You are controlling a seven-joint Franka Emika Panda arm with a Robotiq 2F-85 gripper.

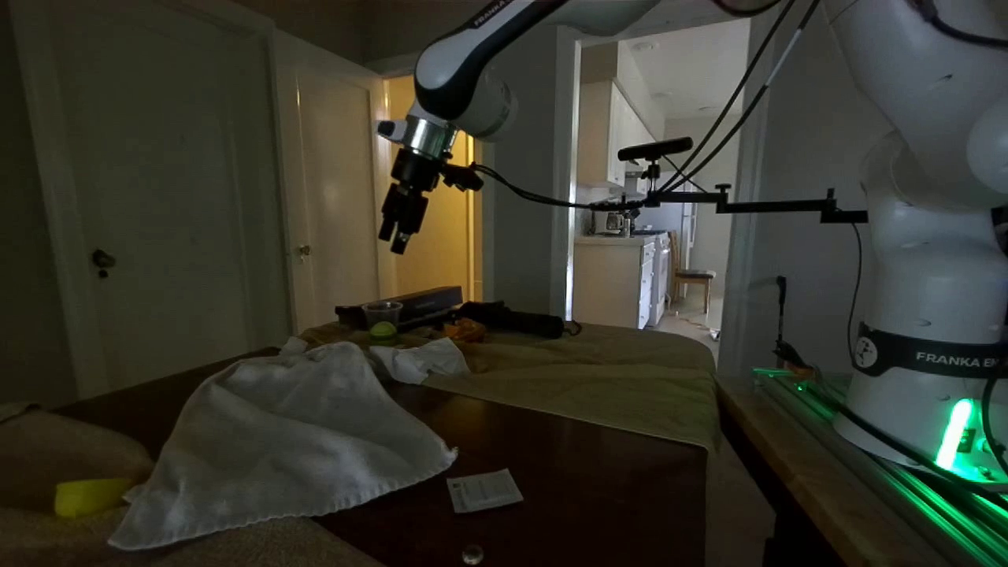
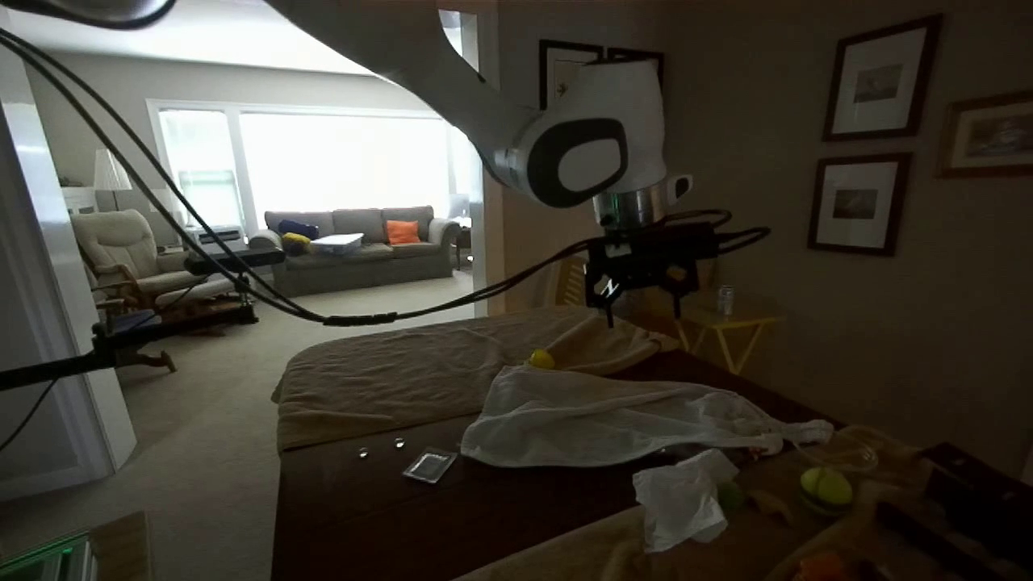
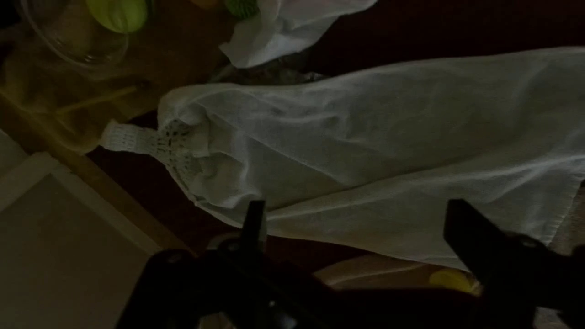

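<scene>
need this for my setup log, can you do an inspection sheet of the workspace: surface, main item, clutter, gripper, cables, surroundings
Surface: dark table, partly covered by tan cloths
Main item: white towel, creased, crocheted at one end, lying partly over the tan cloths
Clutter: small packet, two small clear pieces, crumpled white sheet, yellow object, yellow-green ball, orange object, long dark box
Gripper: open above the white towel, holding nothing
Cables: black cables strung through the air between arm and bracket
Surroundings: white doors, grey sofa, framed pictures; dim light around the table
</scene>
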